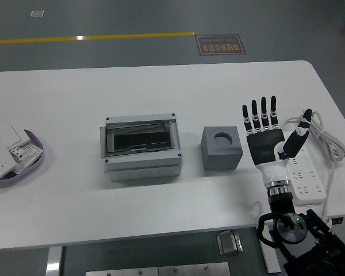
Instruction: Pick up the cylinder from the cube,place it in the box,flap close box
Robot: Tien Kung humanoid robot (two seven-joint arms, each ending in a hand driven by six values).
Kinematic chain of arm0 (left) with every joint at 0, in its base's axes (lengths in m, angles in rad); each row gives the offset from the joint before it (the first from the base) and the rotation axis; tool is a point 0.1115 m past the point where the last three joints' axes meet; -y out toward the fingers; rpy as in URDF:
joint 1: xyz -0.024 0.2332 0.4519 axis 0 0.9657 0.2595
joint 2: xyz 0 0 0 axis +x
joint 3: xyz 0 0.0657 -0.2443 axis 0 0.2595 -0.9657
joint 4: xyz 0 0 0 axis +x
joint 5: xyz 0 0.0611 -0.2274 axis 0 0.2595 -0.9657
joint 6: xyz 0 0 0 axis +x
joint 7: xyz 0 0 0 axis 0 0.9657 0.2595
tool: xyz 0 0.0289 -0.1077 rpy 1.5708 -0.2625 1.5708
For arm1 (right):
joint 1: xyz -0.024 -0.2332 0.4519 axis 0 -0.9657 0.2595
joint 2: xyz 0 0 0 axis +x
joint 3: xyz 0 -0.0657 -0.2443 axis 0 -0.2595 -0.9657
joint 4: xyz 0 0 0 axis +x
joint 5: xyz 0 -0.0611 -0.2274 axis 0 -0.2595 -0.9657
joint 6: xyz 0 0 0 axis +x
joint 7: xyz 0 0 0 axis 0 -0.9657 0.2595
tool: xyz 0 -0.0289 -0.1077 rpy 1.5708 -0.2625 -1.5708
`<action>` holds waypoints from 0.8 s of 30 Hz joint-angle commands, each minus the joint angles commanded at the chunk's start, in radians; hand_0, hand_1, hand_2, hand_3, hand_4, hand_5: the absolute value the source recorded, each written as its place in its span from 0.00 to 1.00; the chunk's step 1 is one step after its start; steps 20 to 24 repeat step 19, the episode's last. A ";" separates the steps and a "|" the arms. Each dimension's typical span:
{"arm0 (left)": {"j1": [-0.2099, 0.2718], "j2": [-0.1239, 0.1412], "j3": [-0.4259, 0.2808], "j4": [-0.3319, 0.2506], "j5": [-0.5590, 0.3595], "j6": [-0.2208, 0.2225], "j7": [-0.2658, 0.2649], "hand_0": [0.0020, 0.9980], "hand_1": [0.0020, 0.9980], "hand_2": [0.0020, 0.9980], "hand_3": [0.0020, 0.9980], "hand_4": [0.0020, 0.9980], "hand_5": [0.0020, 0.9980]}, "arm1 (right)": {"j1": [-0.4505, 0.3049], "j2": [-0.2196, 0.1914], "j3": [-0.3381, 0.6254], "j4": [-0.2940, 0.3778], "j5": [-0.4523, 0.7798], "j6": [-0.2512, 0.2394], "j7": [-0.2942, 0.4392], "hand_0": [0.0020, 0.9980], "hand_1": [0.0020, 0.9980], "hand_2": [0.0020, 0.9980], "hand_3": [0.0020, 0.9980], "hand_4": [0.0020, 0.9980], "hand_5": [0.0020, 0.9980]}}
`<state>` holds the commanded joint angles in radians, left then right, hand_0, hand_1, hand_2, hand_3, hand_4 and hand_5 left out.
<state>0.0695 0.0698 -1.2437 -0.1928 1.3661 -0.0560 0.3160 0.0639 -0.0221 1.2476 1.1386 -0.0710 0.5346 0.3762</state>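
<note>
A grey cube (221,150) stands on the white table (161,92), right of centre. Its top has a round recess (223,138); I cannot tell whether the grey round face in it is the cylinder's top. A grey box (141,147) with a dark see-through flap (139,138) stands left of the cube; the flap lies down over the opening. My right hand (278,122) is open, fingers spread and pointing away from me, palm up. It hovers just right of the cube and holds nothing. The left arm is out of view.
A white power strip (306,175) with a looped white cable (329,140) lies under and right of my hand. A purple-rimmed tray (29,161) with white switch plates sits at the table's left edge.
</note>
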 joint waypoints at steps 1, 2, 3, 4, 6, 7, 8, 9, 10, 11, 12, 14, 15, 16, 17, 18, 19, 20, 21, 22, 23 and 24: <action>0.000 0.000 0.001 0.000 0.000 0.000 0.000 0.60 0.58 0.56 0.60 0.66 0.20 | 0.000 0.006 0.000 -0.006 -0.002 0.004 -0.002 0.62 0.63 0.67 0.69 1.00 0.92; 0.001 -0.001 0.001 0.000 0.000 -0.001 0.001 0.60 0.58 0.56 0.60 0.66 0.20 | 0.000 0.013 0.000 -0.011 -0.005 0.008 -0.005 0.62 0.63 0.67 0.69 1.00 0.92; 0.002 -0.001 0.001 0.000 0.000 -0.001 0.001 0.60 0.58 0.56 0.60 0.66 0.20 | 0.000 0.020 0.001 -0.014 -0.008 0.013 -0.007 0.62 0.63 0.67 0.69 1.00 0.92; 0.002 -0.002 0.003 0.000 -0.001 -0.001 0.001 0.60 0.58 0.56 0.60 0.66 0.20 | 0.001 0.022 0.001 -0.017 -0.012 0.016 -0.009 0.62 0.63 0.67 0.69 1.00 0.92; 0.002 -0.002 0.009 0.000 -0.006 -0.002 0.000 0.60 0.58 0.56 0.60 0.66 0.20 | 0.002 0.022 -0.003 -0.023 -0.018 0.022 -0.012 0.62 0.63 0.67 0.69 1.00 0.92; 0.003 -0.002 0.011 0.001 -0.007 -0.002 -0.001 0.60 0.58 0.56 0.60 0.66 0.20 | 0.002 0.022 -0.006 -0.025 -0.020 0.023 -0.013 0.62 0.63 0.67 0.68 1.00 0.95; 0.002 -0.002 0.016 0.002 -0.012 -0.002 -0.004 0.60 0.58 0.56 0.60 0.66 0.20 | 0.003 0.022 -0.009 -0.031 -0.023 0.022 -0.013 0.62 0.63 0.67 0.68 1.00 0.95; 0.002 -0.002 0.021 0.003 -0.018 -0.002 -0.006 0.60 0.58 0.56 0.60 0.66 0.20 | 0.004 0.022 -0.013 -0.036 -0.025 0.020 -0.013 0.62 0.63 0.67 0.68 1.00 0.95; 0.001 -0.002 0.027 0.004 -0.023 -0.002 -0.009 0.60 0.58 0.56 0.60 0.66 0.20 | 0.004 0.022 -0.016 -0.042 -0.026 0.018 -0.013 0.62 0.63 0.67 0.68 1.00 0.95; 0.000 -0.001 0.030 0.005 -0.026 -0.003 -0.011 0.60 0.58 0.56 0.60 0.66 0.20 | 0.005 0.022 -0.020 -0.047 -0.026 0.016 -0.013 0.62 0.63 0.67 0.68 1.00 0.95; -0.001 -0.001 0.033 0.005 -0.029 -0.003 -0.013 0.60 0.58 0.56 0.60 0.66 0.20 | 0.004 0.022 -0.023 -0.053 -0.025 0.014 -0.013 0.62 0.63 0.67 0.68 1.00 0.95; -0.003 0.000 0.032 0.006 -0.029 -0.002 -0.015 0.60 0.58 0.56 0.60 0.66 0.20 | 0.003 0.022 -0.030 -0.063 -0.021 0.012 -0.013 0.62 0.64 0.66 0.67 1.00 0.96; -0.003 0.000 0.032 0.007 -0.030 -0.002 -0.016 0.60 0.58 0.56 0.60 0.66 0.20 | 0.003 0.022 -0.032 -0.066 -0.020 0.012 -0.012 0.62 0.64 0.66 0.67 1.00 0.96; -0.003 0.000 0.032 0.007 -0.031 -0.002 -0.016 0.60 0.58 0.56 0.60 0.66 0.20 | 0.002 0.022 -0.034 -0.068 -0.018 0.012 -0.012 0.62 0.64 0.66 0.67 1.00 0.96; -0.003 0.000 0.032 0.006 -0.031 -0.002 -0.016 0.60 0.58 0.56 0.60 0.66 0.20 | 0.002 0.022 -0.035 -0.071 -0.017 0.012 -0.013 0.62 0.64 0.66 0.67 1.00 0.96; -0.002 0.001 0.033 0.006 -0.032 -0.002 -0.016 0.60 0.58 0.56 0.60 0.66 0.20 | 0.002 0.022 -0.037 -0.072 -0.016 0.012 -0.012 0.62 0.64 0.66 0.67 1.00 0.96; -0.002 0.001 0.034 0.006 -0.033 -0.002 -0.015 0.60 0.58 0.56 0.60 0.66 0.20 | 0.002 0.022 -0.038 -0.074 -0.015 0.012 -0.012 0.62 0.64 0.66 0.67 1.00 0.96; -0.002 0.001 0.034 0.006 -0.033 -0.002 -0.015 0.60 0.58 0.56 0.60 0.66 0.20 | 0.002 0.022 -0.038 -0.074 -0.015 0.012 -0.012 0.62 0.64 0.66 0.67 1.00 0.96; -0.002 0.001 0.034 0.006 -0.033 -0.002 -0.015 0.60 0.58 0.56 0.60 0.66 0.20 | 0.002 0.022 -0.038 -0.074 -0.015 0.012 -0.012 0.62 0.64 0.66 0.67 1.00 0.96; -0.002 0.001 0.034 0.006 -0.033 -0.002 -0.015 0.60 0.58 0.56 0.60 0.66 0.20 | 0.002 0.022 -0.038 -0.074 -0.015 0.012 -0.012 0.62 0.64 0.66 0.67 1.00 0.96; -0.002 0.001 0.034 0.006 -0.033 -0.002 -0.015 0.60 0.58 0.56 0.60 0.66 0.20 | 0.002 0.022 -0.038 -0.074 -0.015 0.012 -0.012 0.62 0.64 0.66 0.67 1.00 0.96; -0.002 0.001 0.034 0.006 -0.033 -0.002 -0.015 0.60 0.58 0.56 0.60 0.66 0.20 | 0.002 0.022 -0.038 -0.074 -0.015 0.012 -0.012 0.62 0.64 0.66 0.67 1.00 0.96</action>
